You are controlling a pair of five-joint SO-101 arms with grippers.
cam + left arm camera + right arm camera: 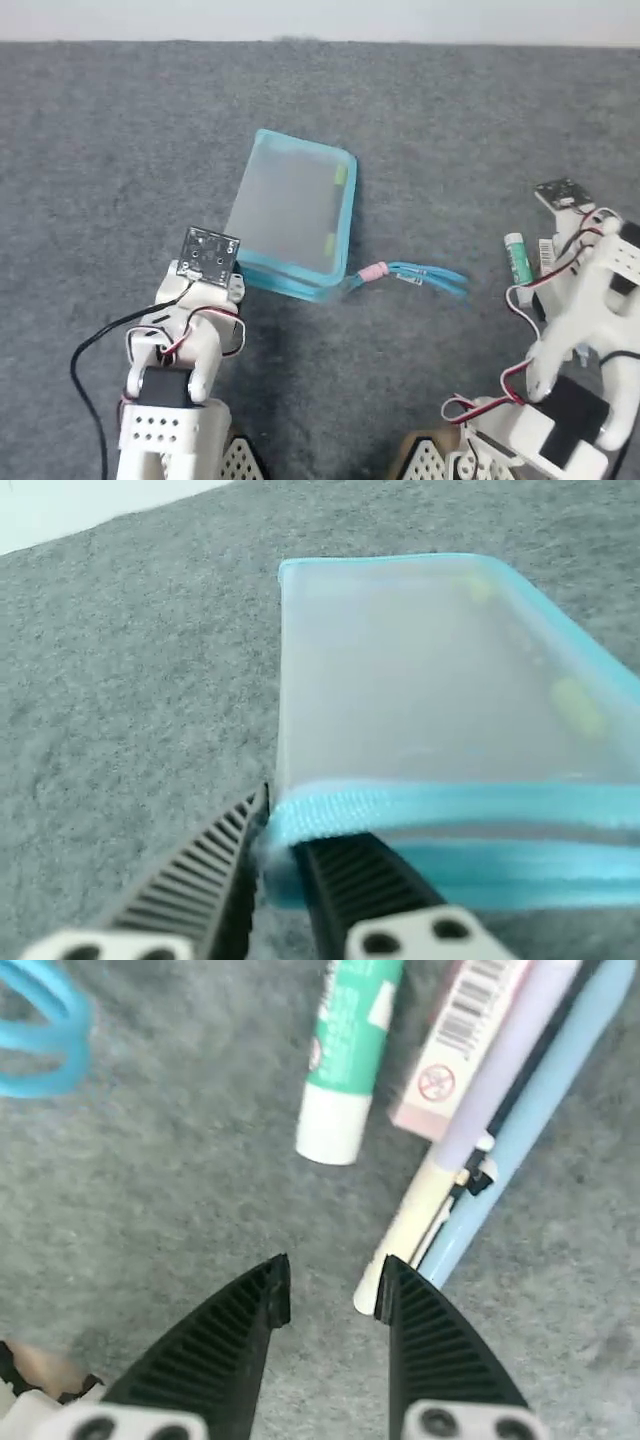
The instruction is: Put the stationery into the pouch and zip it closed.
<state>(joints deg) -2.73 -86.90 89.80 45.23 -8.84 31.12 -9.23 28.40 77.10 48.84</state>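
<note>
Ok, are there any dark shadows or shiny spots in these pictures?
High view: even light, just faint shadows by the pouch. Left wrist view: no shine on it. Right wrist view: soft shadows beside the glue stick and pens.

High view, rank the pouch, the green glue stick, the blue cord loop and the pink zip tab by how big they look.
1. pouch, clearly largest.
2. blue cord loop and green glue stick, too alike to rank: loop longer, stick thicker.
3. pink zip tab, smallest.
</note>
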